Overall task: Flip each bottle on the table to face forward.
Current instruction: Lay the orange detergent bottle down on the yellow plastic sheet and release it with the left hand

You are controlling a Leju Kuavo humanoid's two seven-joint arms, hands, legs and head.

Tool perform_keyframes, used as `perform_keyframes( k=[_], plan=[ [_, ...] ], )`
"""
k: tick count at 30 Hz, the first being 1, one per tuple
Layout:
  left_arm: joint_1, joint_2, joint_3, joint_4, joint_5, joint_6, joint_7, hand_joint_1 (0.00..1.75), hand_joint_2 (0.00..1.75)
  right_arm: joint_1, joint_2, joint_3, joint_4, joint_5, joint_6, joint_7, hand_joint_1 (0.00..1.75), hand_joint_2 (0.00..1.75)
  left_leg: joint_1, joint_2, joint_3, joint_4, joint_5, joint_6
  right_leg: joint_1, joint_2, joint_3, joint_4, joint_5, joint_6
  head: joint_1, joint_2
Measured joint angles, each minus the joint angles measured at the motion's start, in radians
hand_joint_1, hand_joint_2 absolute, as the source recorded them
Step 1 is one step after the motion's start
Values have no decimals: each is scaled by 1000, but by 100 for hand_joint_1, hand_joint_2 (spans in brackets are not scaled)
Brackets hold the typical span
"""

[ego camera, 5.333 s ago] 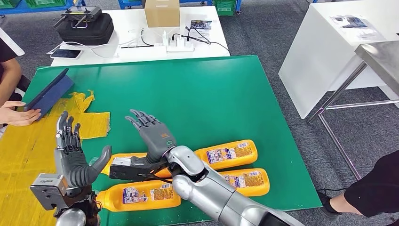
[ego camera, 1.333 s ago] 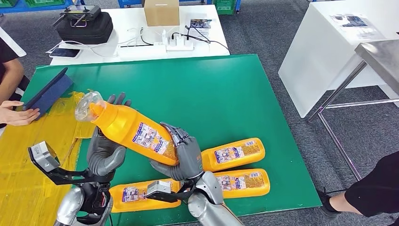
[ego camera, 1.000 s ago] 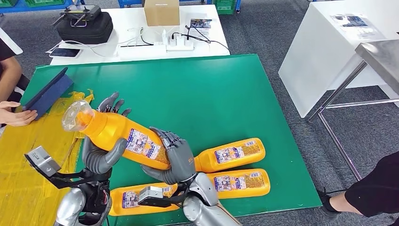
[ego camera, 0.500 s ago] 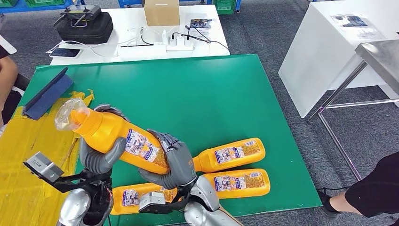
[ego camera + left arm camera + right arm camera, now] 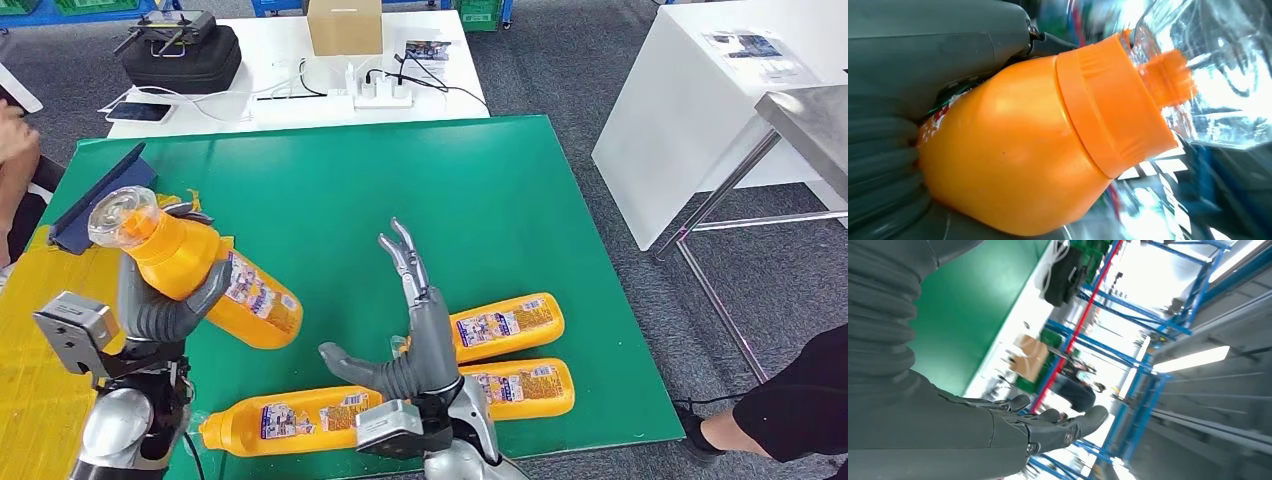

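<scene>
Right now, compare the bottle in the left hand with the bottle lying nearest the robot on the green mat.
The held bottle is lifted and tilted, cap up, gripped by the left hand; the nearest bottle lies flat on the green mat, untouched, its cap pointing left. Both are orange with printed labels.

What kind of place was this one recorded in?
Probably an industrial test lab or workshop: blue metal racking, a green work mat on the table, grey carpet floor, and a white desk with a power strip.

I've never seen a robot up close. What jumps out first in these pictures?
The left hand grips a bright orange bottle tilted up over the green table, clear cap uppermost. The right hand stands open beside it. Three more orange bottles lie flat near the table's front edge.
</scene>
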Motion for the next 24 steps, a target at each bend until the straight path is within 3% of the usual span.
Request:
perform_keyframes(
  k=[4,9,15,18,24],
  plan=[
    [-11,53,65,9,-461,181,54,175,175,66,-38,-95,-113,-1,100,41,0,175,0,0,-1,0,0,0,0,0,4,0,0,0,0,0],
    [-10,85,99,23,-640,228,99,175,175,107,-63,-165,-191,24,137,63,0,175,0,0,-1,0,0,0,0,0,5,0,0,0,0,0],
    [16,180,92,118,-1299,342,279,175,175,124,-144,-247,-222,106,298,169,0,175,0,1,0,0,0,0,0,0,0,0,0,0,0,0],
    [11,228,71,252,-1405,370,343,175,175,123,-202,-293,-211,135,370,194,0,175,0,0,0,0,0,0,0,0,-4,0,-1,0,0,0],
    [-20,273,26,479,-1416,353,356,175,175,121,-277,-334,-180,159,423,203,0,175,0,0,-2,0,0,0,0,0,4,0,1,1,0,0]
  ],
)
